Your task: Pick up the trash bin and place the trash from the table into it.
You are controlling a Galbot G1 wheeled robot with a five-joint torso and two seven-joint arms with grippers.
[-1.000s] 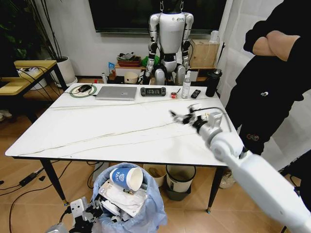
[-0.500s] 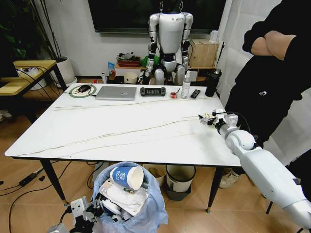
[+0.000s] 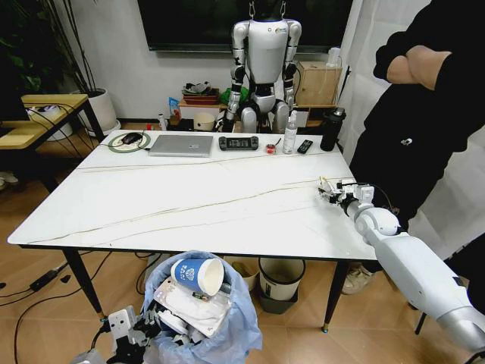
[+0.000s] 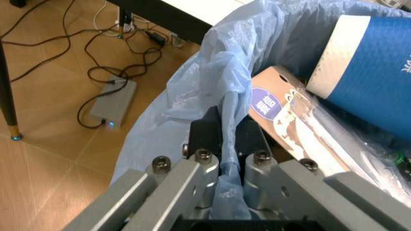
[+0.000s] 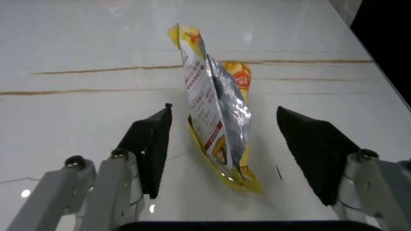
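The trash bin [image 3: 227, 334], lined with a crinkled light-blue bag, stands on the floor before the table's [image 3: 174, 201] front edge. It holds a blue-white paper cup [image 3: 195, 276], a brown cardboard piece [image 4: 287, 113] and white paper. My left gripper [image 4: 226, 142] is shut on the bag's rim [image 4: 212, 91], low beside the bin [image 3: 125, 327]. Near the table's right edge my right gripper [image 3: 331, 189] stands open. A yellow-and-silver snack wrapper [image 5: 215, 130] lies on the marble between its fingers [image 5: 151, 144], untouched by either.
A laptop [image 3: 182, 145], a controller [image 3: 239, 142], a bottle [image 3: 290, 134] and a black flask [image 3: 332, 129] line the table's far edge. A person [image 3: 424, 114] stands close at the right. Two other bins [image 3: 281, 282] sit under the table. Cables and a power brick [image 4: 112, 103] lie on the floor.
My right arm has swung from the table's middle right out to its right edge and come down around the snack wrapper. The bin and left gripper have not moved.
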